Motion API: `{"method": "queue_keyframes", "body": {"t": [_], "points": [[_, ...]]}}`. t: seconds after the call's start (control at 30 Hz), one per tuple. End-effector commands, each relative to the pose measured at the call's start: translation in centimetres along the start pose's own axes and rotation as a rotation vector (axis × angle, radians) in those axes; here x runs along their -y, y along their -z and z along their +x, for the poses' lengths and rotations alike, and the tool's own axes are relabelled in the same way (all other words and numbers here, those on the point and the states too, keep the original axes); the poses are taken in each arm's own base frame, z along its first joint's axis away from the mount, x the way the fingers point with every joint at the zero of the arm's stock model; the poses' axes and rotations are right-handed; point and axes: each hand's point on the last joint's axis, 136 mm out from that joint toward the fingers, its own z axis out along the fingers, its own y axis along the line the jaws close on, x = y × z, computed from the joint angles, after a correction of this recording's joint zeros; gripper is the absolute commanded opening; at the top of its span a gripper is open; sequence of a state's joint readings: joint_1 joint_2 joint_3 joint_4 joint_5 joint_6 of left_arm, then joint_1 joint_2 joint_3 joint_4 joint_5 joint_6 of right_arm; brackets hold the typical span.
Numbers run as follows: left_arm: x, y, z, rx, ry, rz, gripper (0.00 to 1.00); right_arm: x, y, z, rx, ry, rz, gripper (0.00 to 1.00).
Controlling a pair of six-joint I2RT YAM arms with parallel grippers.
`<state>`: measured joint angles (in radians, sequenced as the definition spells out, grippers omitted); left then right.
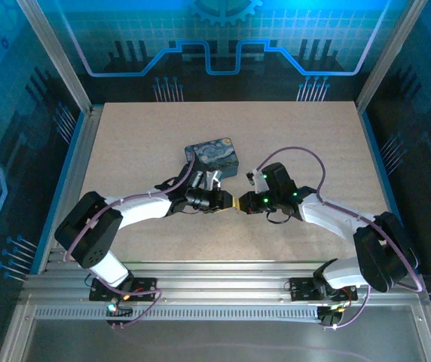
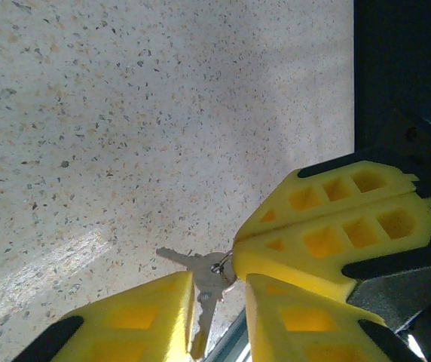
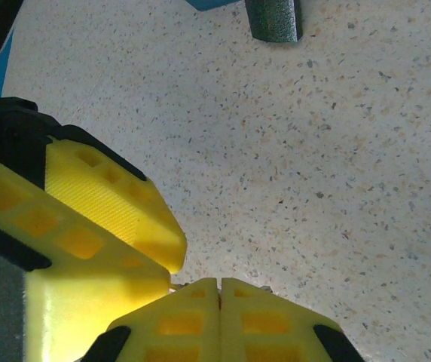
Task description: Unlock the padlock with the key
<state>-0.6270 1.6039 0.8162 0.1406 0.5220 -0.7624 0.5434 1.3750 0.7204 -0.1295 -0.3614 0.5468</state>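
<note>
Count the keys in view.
2, both on a ring at the right tool's tip: one key sticks out sideways, the other key hangs down between the fingers of the left tool. Others may be hidden.

key (image 2: 203,280) blade partly hidden behind left claw (image 2: 217,302) finger, blurred

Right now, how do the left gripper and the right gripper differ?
The left gripper holds its jaws apart, silver metal keys hanging between them; the right gripper has its jaws pressed together. The left gripper reaches in from the left, the right gripper from the right. Both have yellow latticed fingers.
</note>
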Motion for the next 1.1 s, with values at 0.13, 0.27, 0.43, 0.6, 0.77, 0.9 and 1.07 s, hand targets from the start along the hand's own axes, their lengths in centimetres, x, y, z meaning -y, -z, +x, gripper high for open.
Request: {"method": "queue_keyframes", "body": {"t": [0.13,0.27,0.43,0.6,0.77,0.9,1.07], "points": [[0.2,-0.3,0.6,-0.026,0.004,0.02,0.2,-1.6,0.3,-0.7,0.014,0.016,-0.037,0.0],[0.1,-0.3,0.8,-0.032,0.001,0.015,0.2,-1.6,0.4,-1.0,0.015,0.011,-0.036,0.0],[-0.6,0.1,0.6,-0.018,-0.007,-0.026,0.29,-1.7,0.6,-1.1,0.01,0.005,-0.03,0.0],[-1.3,0.5,0.4,-0.005,0.012,-0.038,0.39,-0.9,0.6,-1.3,-0.001,-0.031,0.005,0.0],[-2.5,1.9,-0.4,0.036,0.054,-0.07,0.4,2.4,-0.9,-0.3,-0.063,-0.077,0.107,0.0],[-2.9,2.9,-0.6,0.052,0.047,-0.102,0.41,5.1,-2.2,0.9,-0.101,-0.126,0.159,0.0],[-3.1,3.7,-0.8,0.062,0.047,-0.115,0.41,7.1,-2.8,1.9,-0.138,-0.152,0.219,0.07]]}}
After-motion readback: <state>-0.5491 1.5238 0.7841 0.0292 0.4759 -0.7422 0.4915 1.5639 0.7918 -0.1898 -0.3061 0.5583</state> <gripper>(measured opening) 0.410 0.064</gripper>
